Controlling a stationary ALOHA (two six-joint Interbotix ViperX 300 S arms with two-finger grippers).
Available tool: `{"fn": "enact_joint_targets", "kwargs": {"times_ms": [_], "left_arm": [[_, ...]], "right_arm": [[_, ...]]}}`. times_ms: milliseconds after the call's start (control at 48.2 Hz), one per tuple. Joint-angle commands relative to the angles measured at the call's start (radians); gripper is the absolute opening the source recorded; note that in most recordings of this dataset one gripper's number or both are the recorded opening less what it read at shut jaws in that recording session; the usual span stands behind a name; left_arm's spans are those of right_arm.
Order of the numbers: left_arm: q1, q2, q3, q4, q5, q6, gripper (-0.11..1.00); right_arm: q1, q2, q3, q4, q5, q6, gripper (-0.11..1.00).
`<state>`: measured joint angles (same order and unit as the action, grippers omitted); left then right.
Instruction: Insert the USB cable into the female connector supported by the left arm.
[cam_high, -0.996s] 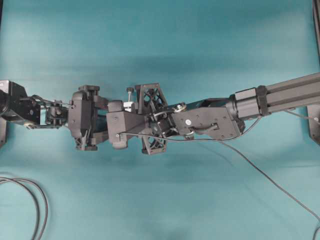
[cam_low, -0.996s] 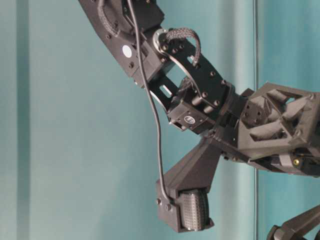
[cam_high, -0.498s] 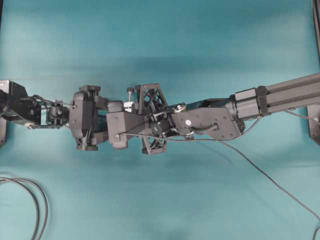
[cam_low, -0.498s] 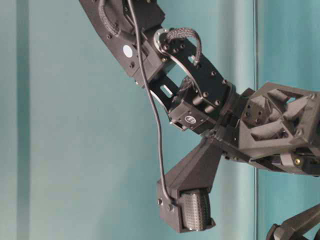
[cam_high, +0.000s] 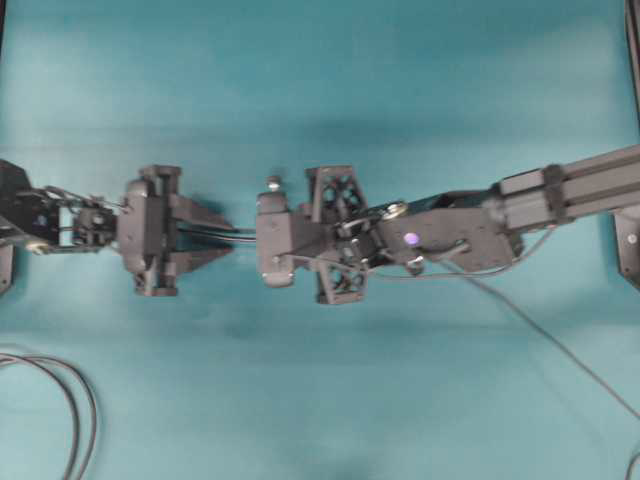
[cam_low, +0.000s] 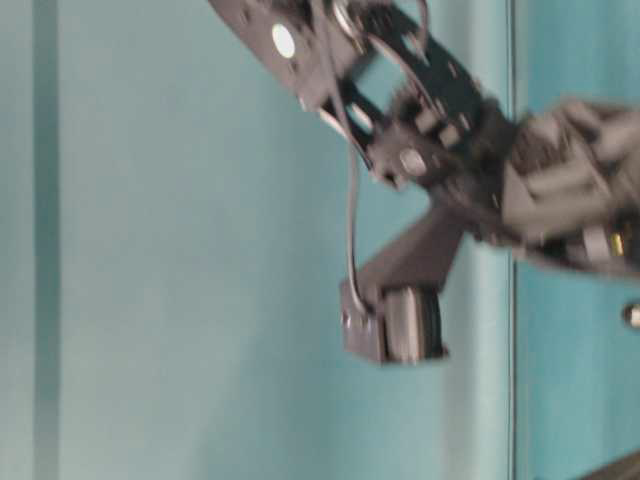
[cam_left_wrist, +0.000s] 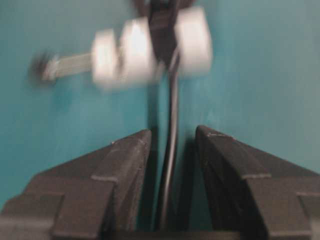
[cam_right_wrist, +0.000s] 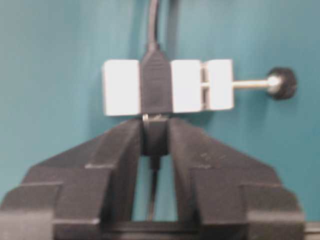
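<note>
The female connector (cam_right_wrist: 167, 93) is a white block with a black band and a ball-tipped pin (cam_right_wrist: 281, 83). The USB cable's dark plug (cam_right_wrist: 155, 136) sits in the band, a silvery edge showing at the joint. My right gripper (cam_right_wrist: 155, 127) is shut on the plug, and its lattice-sided body (cam_high: 335, 235) shows in the overhead view. My left gripper (cam_left_wrist: 172, 135) is open; the connector's thin tail (cam_left_wrist: 170, 150) runs between the fingers without touching them. The block (cam_left_wrist: 150, 52) is blurred ahead of it. In the overhead view the left gripper (cam_high: 230, 236) is apart from the pin (cam_high: 272, 183).
Thicker black looped cables (cam_high: 70, 400) lie at the lower left. A thin cable (cam_high: 560, 355) trails from the right arm toward the lower right. The right arm's wrist camera housing (cam_low: 395, 325) hangs low in the blurred table-level view.
The left gripper narrowed its opening and drew back left. The right gripper moved right, carrying the plug with the block on it.
</note>
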<state>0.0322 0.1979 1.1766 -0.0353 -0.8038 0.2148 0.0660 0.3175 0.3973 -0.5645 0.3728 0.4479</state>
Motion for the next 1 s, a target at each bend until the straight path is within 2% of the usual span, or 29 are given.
{"fn": "enact_joint_targets", "kwargs": {"times_ms": [0, 145, 228, 477, 747, 975], "left_arm": [[0.011, -0.037, 0.031, -0.008, 0.015, 0.020, 0.44], [0.011, -0.055, 0.049, -0.008, 0.074, 0.014, 0.44], [0.011, -0.057, 0.060, -0.008, 0.100, 0.002, 0.44], [0.000, -0.118, 0.130, -0.009, 0.101, -0.075, 0.44], [-0.018, -0.347, 0.184, -0.008, 0.120, -0.129, 0.44], [-0.046, -0.545, 0.190, -0.006, 0.219, -0.138, 0.43]], "right_arm": [[0.003, -0.061, 0.025, -0.002, -0.005, 0.008, 0.24], [0.003, -0.081, 0.054, 0.000, -0.005, 0.029, 0.62], [0.005, -0.091, 0.069, 0.000, -0.005, 0.043, 0.75], [0.005, -0.164, 0.176, -0.002, -0.012, 0.051, 0.74], [0.003, -0.377, 0.351, 0.000, -0.118, 0.060, 0.74], [0.000, -0.565, 0.477, -0.002, -0.181, 0.133, 0.73]]}}
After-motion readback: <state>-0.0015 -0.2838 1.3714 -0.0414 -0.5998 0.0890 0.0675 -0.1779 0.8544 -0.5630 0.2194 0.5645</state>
